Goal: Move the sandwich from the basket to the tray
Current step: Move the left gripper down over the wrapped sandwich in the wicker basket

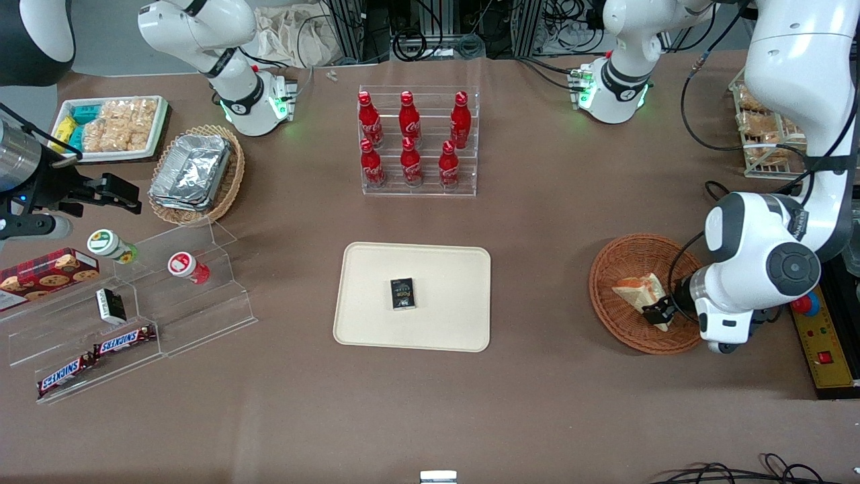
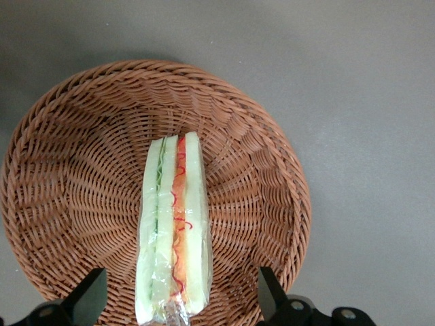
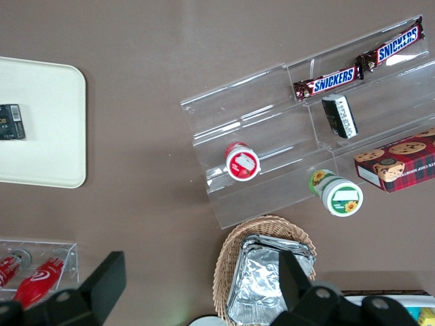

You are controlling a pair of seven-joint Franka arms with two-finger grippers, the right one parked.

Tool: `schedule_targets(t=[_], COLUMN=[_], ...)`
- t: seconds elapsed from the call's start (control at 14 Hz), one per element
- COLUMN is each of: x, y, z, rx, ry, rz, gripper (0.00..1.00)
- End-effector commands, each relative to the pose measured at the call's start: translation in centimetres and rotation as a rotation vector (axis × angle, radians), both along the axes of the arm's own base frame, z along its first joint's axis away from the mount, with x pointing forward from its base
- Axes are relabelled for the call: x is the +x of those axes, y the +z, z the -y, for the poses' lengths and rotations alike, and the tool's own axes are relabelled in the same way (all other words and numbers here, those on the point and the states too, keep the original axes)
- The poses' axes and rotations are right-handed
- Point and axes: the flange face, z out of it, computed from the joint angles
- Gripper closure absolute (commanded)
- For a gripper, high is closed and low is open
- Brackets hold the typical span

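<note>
The sandwich (image 1: 635,290), a plastic-wrapped wedge of white bread with orange-red and green filling, lies in the round reddish-brown wicker basket (image 1: 608,269) toward the working arm's end of the table. My gripper (image 1: 662,310) hangs low over the basket at the sandwich's end nearer the front camera. In the left wrist view the sandwich (image 2: 173,231) stands on edge in the basket (image 2: 258,170), and the gripper (image 2: 178,299) is open, one black finger (image 2: 90,293) on each side with a gap between each and the bread. The cream tray (image 1: 443,269) lies mid-table.
A small black box (image 1: 403,294) lies on the tray. A clear rack of red bottles (image 1: 418,144) stands farther from the front camera. A yellow control box (image 1: 823,343) sits beside the basket. Clear snack shelves (image 1: 134,316) and an oval foil-tray basket (image 1: 195,175) are toward the parked arm's end.
</note>
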Motion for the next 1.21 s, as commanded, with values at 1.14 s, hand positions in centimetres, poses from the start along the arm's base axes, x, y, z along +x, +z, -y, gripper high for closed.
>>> schedule_targets(t=[1.14], x=[-2.0], y=[-6.3], z=[0.0], rx=[-0.001], ry=[0.015], rz=[-0.017], gripper=[0.33])
